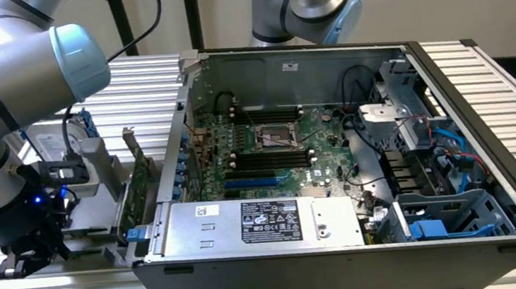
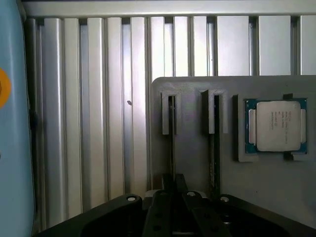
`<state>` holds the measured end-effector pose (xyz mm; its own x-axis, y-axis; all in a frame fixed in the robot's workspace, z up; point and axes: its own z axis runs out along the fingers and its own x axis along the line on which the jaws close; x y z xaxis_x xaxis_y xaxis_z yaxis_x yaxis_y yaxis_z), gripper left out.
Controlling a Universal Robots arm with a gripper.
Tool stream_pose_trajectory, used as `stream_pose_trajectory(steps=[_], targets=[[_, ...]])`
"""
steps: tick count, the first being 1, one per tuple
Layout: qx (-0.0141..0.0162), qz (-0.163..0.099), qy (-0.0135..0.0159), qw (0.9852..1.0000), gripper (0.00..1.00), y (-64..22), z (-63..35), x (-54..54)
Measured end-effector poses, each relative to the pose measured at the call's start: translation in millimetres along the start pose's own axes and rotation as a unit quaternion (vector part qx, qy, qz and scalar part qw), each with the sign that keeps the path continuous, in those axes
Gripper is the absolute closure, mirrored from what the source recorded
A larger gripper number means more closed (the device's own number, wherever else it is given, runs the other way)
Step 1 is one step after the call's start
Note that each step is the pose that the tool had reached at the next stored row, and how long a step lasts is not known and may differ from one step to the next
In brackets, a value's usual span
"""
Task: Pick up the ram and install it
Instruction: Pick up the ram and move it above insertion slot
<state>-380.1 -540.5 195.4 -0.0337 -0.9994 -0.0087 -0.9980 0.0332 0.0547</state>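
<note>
Grey holder [image 2: 192, 163]: ram [image 2: 171, 143] edge-up in the slot farther from the CPU [image 2: 276, 126].
My gripper [image 2: 176, 190] has its fingers [image 2: 160, 210] apparently pinched on the ram's edge; gripped off-centre, it could tilt and jam leaving the slot.

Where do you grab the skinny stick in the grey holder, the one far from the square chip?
Pinch the ram across its thin upper edge, coming straight down: it stands on edge in a slot of the holder, flat sides mostly hidden.
</note>
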Motion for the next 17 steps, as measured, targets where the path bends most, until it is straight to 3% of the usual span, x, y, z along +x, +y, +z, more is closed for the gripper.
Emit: stream_pose_trajectory(steps=[4,7,11,17], targets=[[0.0,0.0,0.0,1.0,0.87,0.1,-1.6,0.0],[0.0,0.0,0.0,1.0,0.87,0.5,-8.3,-0.1],[0.0,0.0,0.0,1.0,0.87,1.2,-21.2,-0.2],[0.0,0.0,0.0,1.0,0.87,2.6,-48.0,-0.4]])
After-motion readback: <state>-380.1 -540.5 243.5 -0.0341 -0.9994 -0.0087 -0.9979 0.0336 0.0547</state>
